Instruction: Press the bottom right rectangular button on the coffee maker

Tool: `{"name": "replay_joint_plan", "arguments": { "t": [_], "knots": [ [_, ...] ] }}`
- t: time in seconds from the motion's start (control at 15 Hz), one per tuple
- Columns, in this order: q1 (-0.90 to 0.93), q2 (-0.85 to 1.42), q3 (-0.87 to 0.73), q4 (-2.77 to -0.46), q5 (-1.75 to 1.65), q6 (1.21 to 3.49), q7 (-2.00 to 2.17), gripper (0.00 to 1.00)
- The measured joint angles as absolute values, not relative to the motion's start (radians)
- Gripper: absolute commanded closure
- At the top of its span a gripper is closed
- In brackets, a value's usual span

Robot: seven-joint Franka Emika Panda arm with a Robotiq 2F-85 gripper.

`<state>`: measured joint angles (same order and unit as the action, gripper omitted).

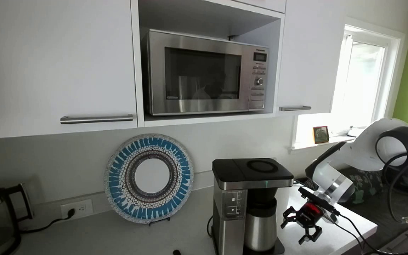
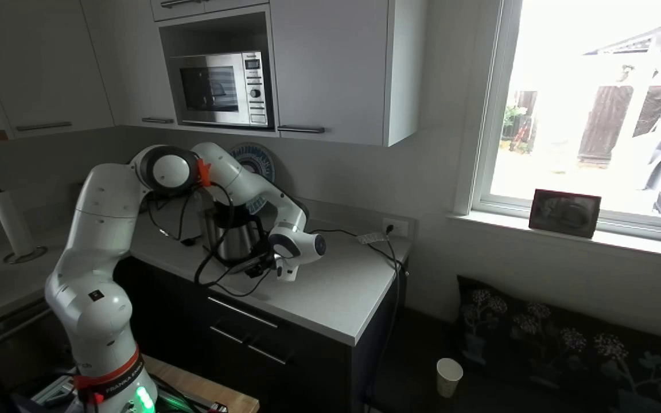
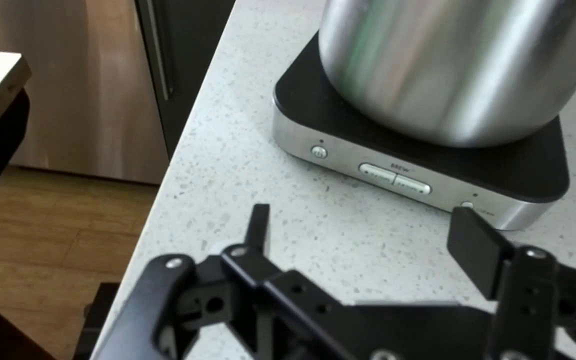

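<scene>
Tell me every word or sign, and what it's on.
"Panasonic": boxy steel microwave.
"BREW": black-and-silver coffee maker base.
Power symbol: round silver button.
"FRANKA EMI", end unclear: black band around white robot arm.
Too small or blurred: microwave's other labels, print on oblong silver buttons, lettering right of them and above band.

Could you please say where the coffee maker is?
In an exterior view, the coffee maker stands on the counter, lower right of centre, between the round plate and the gripper.
</scene>
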<state>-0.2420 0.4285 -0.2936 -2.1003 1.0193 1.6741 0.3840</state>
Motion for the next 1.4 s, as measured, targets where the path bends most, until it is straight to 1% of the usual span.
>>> {"name": "replay_joint_plan", "arguments": {
  "t": [0.47, 1.4],
  "knots": [
    [-0.228, 0.315, -0.293, -2.142, 0.875, 1.826, 0.191, 0.0],
    [-0.224, -0.071, -0.253, -2.344, 0.515, 2.101, 0.055, 0.0]
  ]
}}
